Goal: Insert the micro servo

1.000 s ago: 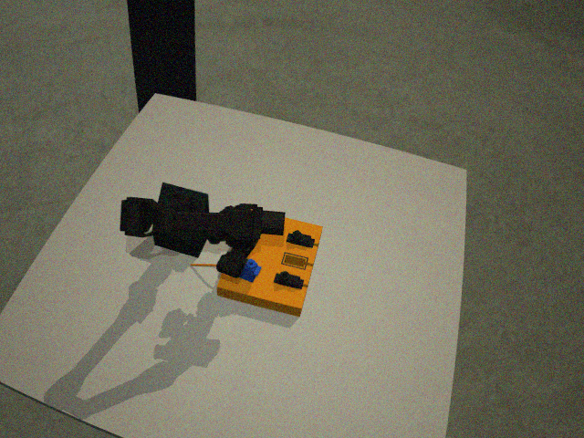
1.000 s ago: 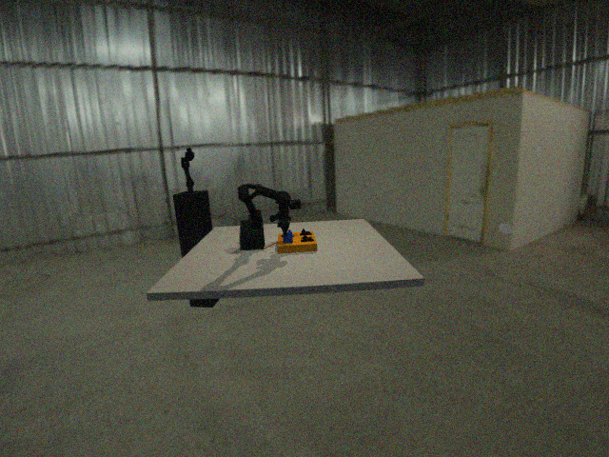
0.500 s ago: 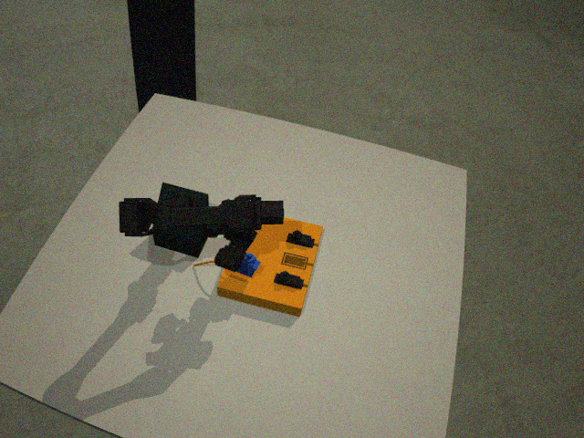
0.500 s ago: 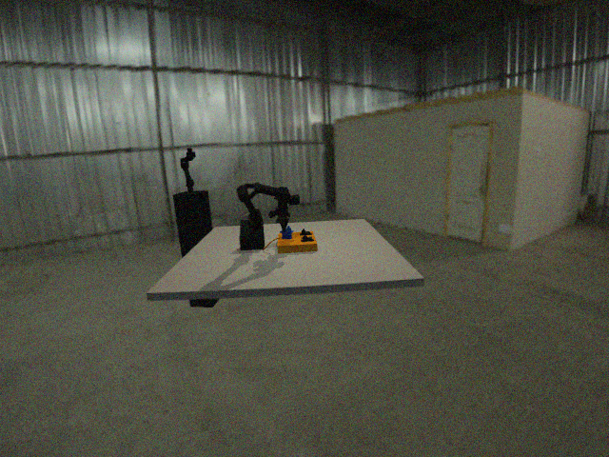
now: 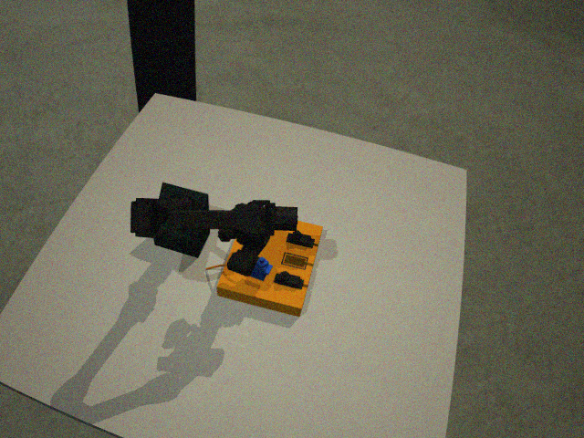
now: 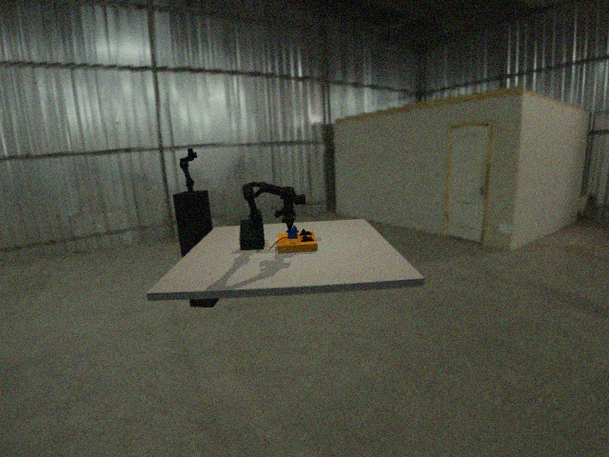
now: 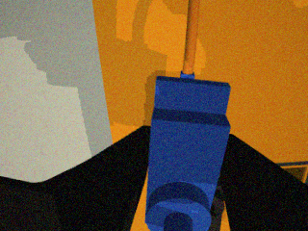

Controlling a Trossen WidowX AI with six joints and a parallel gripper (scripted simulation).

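Note:
The blue micro servo (image 5: 260, 269) (image 6: 292, 231) (image 7: 187, 154) is held between my black fingers over the left part of the orange deck (image 5: 264, 292) (image 6: 295, 247) (image 7: 257, 58). My gripper (image 5: 252, 265) (image 7: 187, 139) is shut on the servo's body. The marked empty pocket (image 5: 296, 259) is a dark outlined rectangle near the deck's right edge, to the right of the servo.
Two black servos (image 5: 300, 238) (image 5: 288, 279) sit in the deck's other pockets, on either side of the empty one. The deck lies on a white table (image 5: 353, 212) (image 6: 343, 255). My arm's base (image 5: 182, 219) (image 6: 251, 233) stands left of the deck.

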